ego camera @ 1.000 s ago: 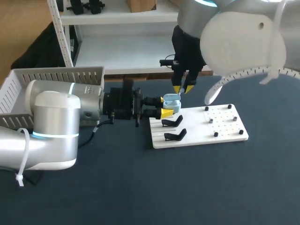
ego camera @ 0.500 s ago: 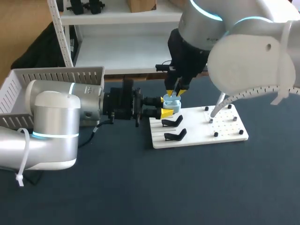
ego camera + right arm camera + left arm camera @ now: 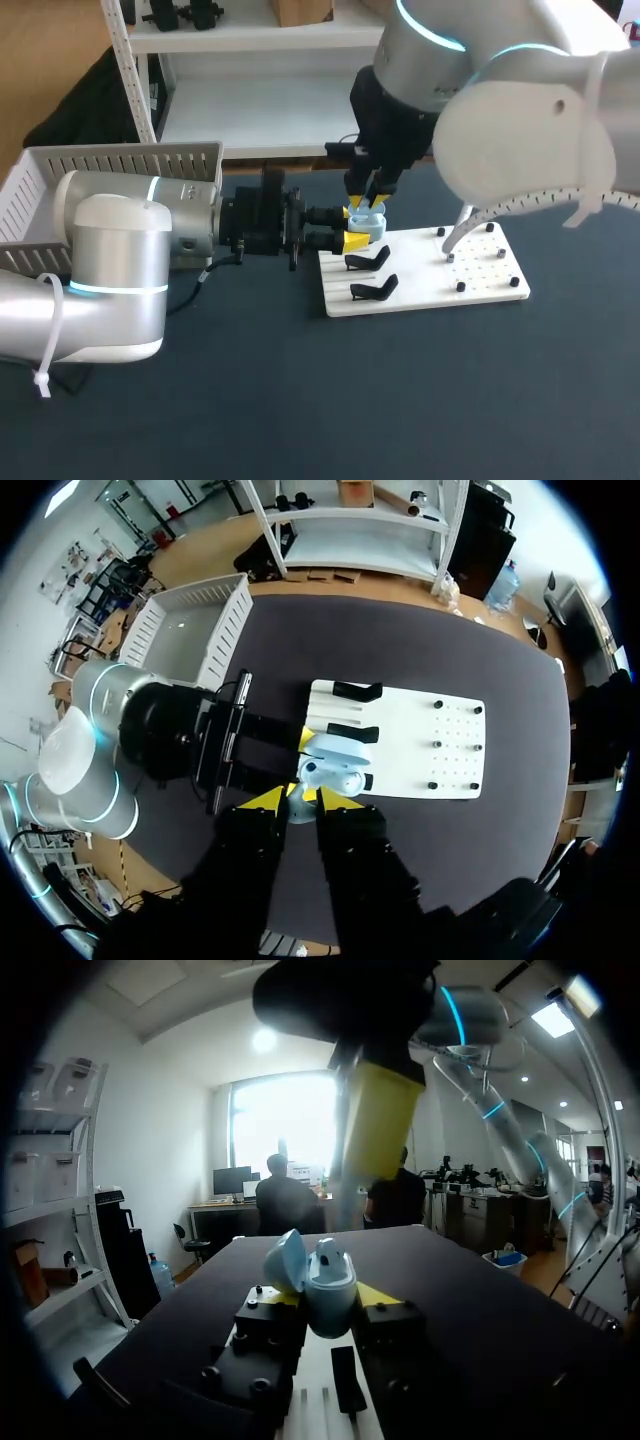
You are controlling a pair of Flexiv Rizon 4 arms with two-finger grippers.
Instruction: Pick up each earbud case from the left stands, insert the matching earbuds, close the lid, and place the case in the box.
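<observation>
Left gripper (image 3: 330, 1300) clamps pale-blue plastic earbud case (image 3: 322, 1278), likely light and slippery, by its lower shell at left edge of white board (image 3: 480, 270); right gripper (image 3: 300, 798) closed on something small.

Dark table, white board
The table (image 3: 300, 400) has a dark matte top; a white board (image 3: 480, 272) lies flat on its far half, small black pegs (image 3: 460, 287) dotting the board's right part.

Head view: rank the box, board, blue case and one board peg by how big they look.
1. box and board: about equal, and the box is partly hidden, so unranked
2. case
3. peg
</observation>
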